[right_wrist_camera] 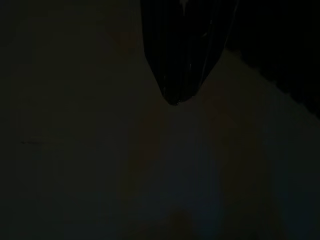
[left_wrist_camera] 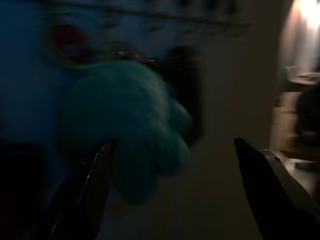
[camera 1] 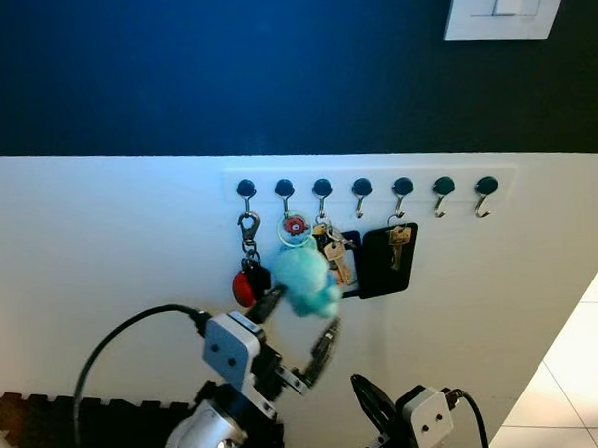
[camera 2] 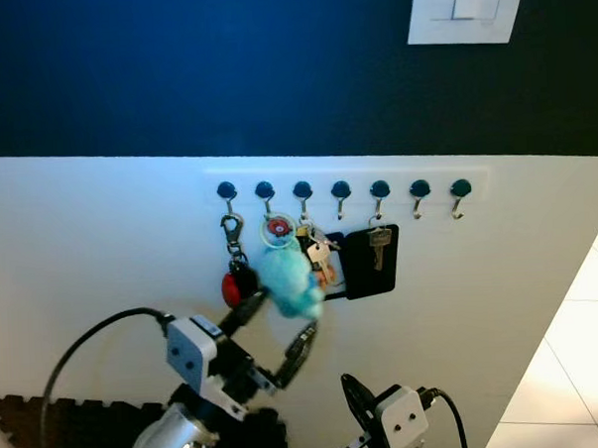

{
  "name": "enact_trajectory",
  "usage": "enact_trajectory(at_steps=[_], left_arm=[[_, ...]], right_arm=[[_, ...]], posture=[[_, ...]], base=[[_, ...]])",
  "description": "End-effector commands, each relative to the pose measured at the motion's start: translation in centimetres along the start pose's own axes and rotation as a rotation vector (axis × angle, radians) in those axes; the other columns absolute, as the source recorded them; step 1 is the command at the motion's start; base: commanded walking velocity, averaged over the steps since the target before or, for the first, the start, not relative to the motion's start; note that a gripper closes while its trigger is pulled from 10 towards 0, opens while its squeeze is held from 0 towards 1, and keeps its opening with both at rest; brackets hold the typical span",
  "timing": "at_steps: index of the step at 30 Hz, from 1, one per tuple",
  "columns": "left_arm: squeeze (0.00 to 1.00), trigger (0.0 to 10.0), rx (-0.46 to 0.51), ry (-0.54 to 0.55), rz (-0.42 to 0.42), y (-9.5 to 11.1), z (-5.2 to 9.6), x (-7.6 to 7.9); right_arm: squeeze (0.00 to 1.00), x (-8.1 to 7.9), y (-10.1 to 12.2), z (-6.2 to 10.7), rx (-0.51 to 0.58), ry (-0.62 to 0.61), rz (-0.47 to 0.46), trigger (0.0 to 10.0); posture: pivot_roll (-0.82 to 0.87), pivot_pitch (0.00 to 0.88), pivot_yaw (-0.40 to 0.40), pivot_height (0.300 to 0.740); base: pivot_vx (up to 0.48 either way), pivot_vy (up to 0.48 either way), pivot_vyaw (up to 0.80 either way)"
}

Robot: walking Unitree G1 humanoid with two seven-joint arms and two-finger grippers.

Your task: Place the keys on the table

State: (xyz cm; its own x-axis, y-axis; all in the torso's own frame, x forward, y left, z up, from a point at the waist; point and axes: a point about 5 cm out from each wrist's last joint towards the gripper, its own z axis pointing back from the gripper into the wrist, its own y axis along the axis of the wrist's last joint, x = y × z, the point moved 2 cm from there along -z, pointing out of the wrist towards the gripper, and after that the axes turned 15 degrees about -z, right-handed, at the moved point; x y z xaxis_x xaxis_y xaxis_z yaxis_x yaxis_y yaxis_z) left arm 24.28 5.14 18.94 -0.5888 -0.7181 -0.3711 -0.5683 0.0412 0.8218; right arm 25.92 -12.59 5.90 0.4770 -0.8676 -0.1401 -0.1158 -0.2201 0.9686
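Jaws of my left gripper (camera 1: 299, 328) spread wide, empty, bracketing the teal pom (camera 1: 306, 280) of the keys (camera 1: 332, 254) on their hook (camera 1: 322, 190); should close squarely, then lift; right gripper (camera 1: 371, 404) apparently shut, idle.

Keys (camera 1: 332, 254) w/ teal plush, hanging

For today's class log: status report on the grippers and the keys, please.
Left gripper open, fingers either side of the teal plush keyring. Keys on the hook rack. Right gripper low, idle. Red fob alongside.
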Motion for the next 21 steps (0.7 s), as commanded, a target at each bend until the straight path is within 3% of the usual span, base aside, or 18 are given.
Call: enact_trajectory(at_steps=[1,5,14,17,21], left_arm=[[0.0,10.0,-0.011,-0.04,-0.002,0.0,0.1,0.4],[0.0,10.0,-0.055,0.001,-0.087,-0.7,-0.4,-0.1],[0.0,10.0,-0.119,0.03,-0.104,-1.6,-0.7,-0.6],[0.0,10.0,-0.176,0.054,-0.155,-2.3,-0.5,-1.0],[0.0,10.0,-0.175,0.102,-0.179,-2.2,-0.5,-1.6]], right_arm=[[0.0,-0.1,-0.1,0.1,-0.007,-0.001,-0.011,10.0],[0.0,-0.4,0.7,-0.2,0.042,0.014,-0.031,10.0],[0.0,-1.3,1.2,0.2,0.059,0.077,-0.038,10.0],[0.0,-1.5,1.1,0.2,0.052,0.081,-0.031,10.0],[0.0,-1.5,1.1,0.2,0.051,0.081,-0.03,10.0]], posture=[[0.06,0.043,0.009,0.74],[0.06,0.043,0.01,0.74],[0.06,0.047,0.013,0.74],[0.06,0.05,0.012,0.74],[0.06,0.052,0.012,0.74]], base=[[0.0,0.0,0.0],[0.0,0.0,0.0],[0.0,0.0,0.0],[0.0,0.0,0.0],[0.0,0.0,0.0]])
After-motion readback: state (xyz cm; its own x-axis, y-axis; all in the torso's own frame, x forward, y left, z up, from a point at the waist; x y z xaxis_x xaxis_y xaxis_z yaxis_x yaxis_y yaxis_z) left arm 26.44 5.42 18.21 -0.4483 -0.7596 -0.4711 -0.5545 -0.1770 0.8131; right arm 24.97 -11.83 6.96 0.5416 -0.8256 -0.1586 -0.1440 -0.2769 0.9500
